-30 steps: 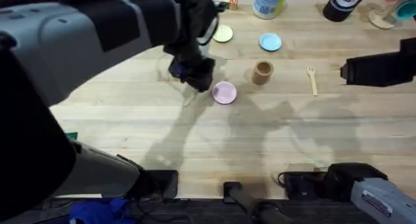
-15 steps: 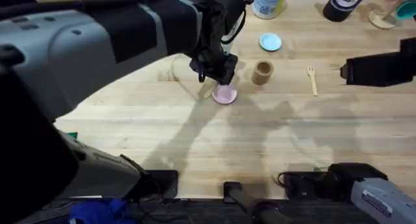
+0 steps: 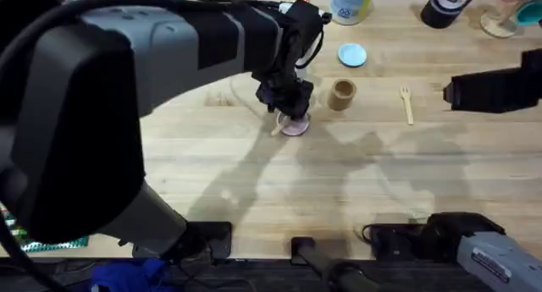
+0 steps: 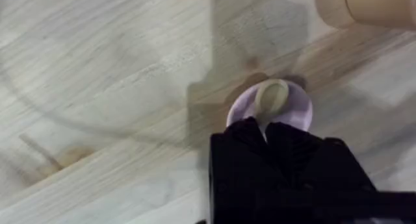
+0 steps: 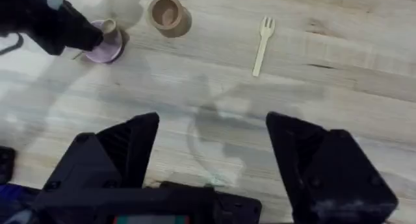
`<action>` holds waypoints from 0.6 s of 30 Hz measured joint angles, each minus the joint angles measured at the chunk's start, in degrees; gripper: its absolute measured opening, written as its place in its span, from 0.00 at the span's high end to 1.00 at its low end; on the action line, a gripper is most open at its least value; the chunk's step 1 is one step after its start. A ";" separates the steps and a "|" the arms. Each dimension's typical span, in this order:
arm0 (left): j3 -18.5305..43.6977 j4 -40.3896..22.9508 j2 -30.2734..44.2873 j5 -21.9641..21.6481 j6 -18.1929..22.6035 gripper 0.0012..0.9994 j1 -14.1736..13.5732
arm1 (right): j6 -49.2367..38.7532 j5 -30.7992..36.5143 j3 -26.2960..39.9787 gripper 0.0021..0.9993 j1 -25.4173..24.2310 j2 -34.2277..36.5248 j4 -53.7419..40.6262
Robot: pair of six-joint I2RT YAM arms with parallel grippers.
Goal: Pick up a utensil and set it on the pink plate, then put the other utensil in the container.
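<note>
My left gripper (image 3: 286, 108) is shut on the wooden spoon's handle right over the pink plate (image 3: 298, 128). The handle end (image 3: 276, 129) sticks out past the plate's left rim. In the left wrist view the spoon's bowl (image 4: 272, 96) lies over the pink plate (image 4: 301, 111), just beyond my gripper (image 4: 266, 132). The wooden fork (image 3: 407, 104) lies flat on the table, right of the tan container (image 3: 342, 94). At the table's right side my right gripper (image 3: 453, 93) hangs open and holds nothing. Its wrist view shows the fork (image 5: 262, 45), the container (image 5: 168, 15) and the plate (image 5: 104, 53).
A light blue plate (image 3: 352, 54) sits behind the container. Along the far edge stand a white-and-blue tub (image 3: 350, 4), a black tape roll (image 3: 445, 10) and pink and teal items (image 3: 512, 13). My left arm covers much of the table's left half.
My left arm has carried the spoon to the right, from left of the pink plate to directly over it, and lower. The right arm, fork and container have not moved.
</note>
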 joint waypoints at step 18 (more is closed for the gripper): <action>0.02 0.25 0.01 0.24 -0.45 0.53 -0.44 | 0.00 0.00 0.00 0.00 0.00 -0.02 0.02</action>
